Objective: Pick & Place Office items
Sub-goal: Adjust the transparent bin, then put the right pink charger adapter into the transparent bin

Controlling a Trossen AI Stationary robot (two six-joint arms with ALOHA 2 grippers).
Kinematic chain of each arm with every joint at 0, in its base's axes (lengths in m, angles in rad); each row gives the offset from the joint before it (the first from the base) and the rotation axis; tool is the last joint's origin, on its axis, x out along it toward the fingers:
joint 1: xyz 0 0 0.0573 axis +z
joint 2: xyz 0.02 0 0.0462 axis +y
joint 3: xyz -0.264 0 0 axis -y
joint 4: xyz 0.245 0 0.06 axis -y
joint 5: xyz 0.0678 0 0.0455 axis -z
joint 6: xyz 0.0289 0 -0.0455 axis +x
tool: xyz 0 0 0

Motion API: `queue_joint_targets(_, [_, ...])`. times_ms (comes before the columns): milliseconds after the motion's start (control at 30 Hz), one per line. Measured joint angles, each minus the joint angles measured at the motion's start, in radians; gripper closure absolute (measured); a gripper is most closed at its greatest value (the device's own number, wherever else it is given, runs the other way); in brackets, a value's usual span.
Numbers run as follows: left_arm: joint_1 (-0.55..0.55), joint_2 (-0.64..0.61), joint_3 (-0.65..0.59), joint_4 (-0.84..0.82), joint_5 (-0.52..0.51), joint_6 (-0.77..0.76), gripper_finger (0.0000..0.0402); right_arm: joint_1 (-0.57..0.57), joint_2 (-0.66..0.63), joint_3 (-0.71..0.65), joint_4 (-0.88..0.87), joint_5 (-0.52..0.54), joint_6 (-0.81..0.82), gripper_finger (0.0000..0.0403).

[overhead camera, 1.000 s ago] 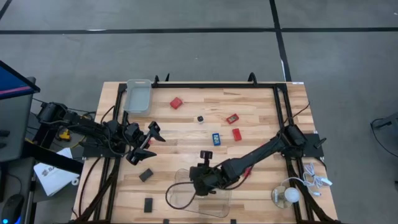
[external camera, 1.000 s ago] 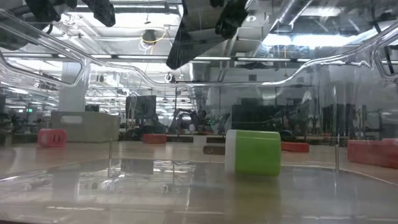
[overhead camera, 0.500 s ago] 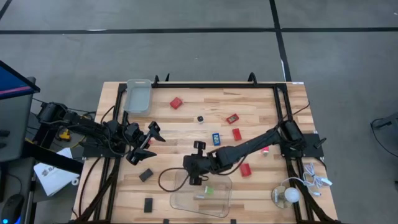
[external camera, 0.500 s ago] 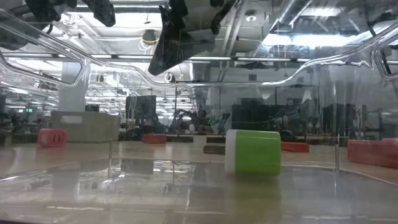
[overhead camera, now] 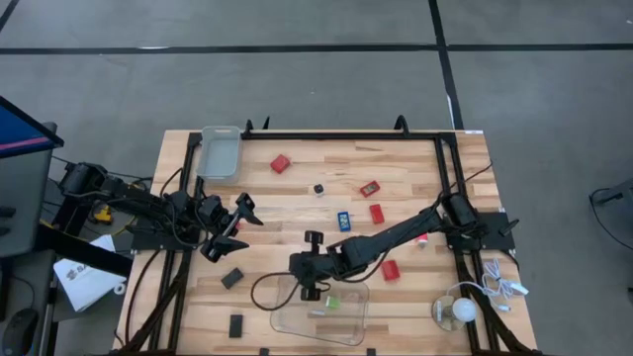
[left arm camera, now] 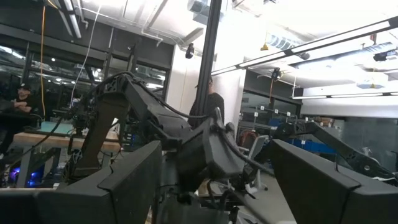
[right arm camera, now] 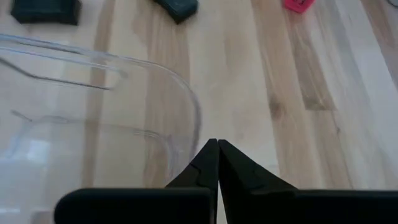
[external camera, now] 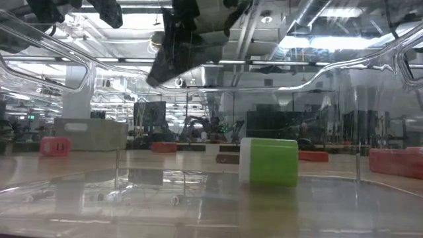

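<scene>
One green piece (overhead camera: pixel 331 303) sits in the clear tray (overhead camera: pixel 356 326), rest scattered over the tabletop (overhead camera: pixel 297 198).
My right gripper (overhead camera: pixel 308 293) hovers at the tray's rim, jaws pinched shut and empty; left gripper (overhead camera: pixel 229 225) waits wide open, ready.

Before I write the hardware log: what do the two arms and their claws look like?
Both arms are dark, jointed and slim. The left claw has two broad black fingers; black cables loop across its base. The right claw ends in two black fingers tapering to points.
</scene>
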Motion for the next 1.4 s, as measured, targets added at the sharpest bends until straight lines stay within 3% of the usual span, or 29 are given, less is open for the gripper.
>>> queue_joint_targets(600, [0.0, 0.0, 0.0, 0.0, 0.0, 0.0, 0.0105, 0.03, -0.002, -0.004, 0.014, -0.023, 0.015, 0.0403])
queue_joint_targets(767, [0.0, 0.0, 0.0, 0.0, 0.0, 0.0, 0.0105, 0.031, -0.005, -0.004, -0.003, 0.044, -0.011, 0.0403])
queue_joint_targets(1100, [0.0, 0.0, 0.0, -0.048, 0.0, 0.0, 0.0105, 0.026, -0.082, -0.003, -0.355, 0.223, 0.065, 0.0403])
queue_joint_targets(1267, [0.007, -0.003, 0.0, -0.069, 0.0, 0.001, 0.0105, 0.084, -0.213, -0.003, -0.681, 0.349, 0.298, 0.0403])
queue_joint_targets(1400, [0.013, -0.006, 0.0, -0.069, 0.0, 0.002, 0.0105, 0.166, -0.32, -0.003, -0.876, 0.374, 0.546, 0.0403])
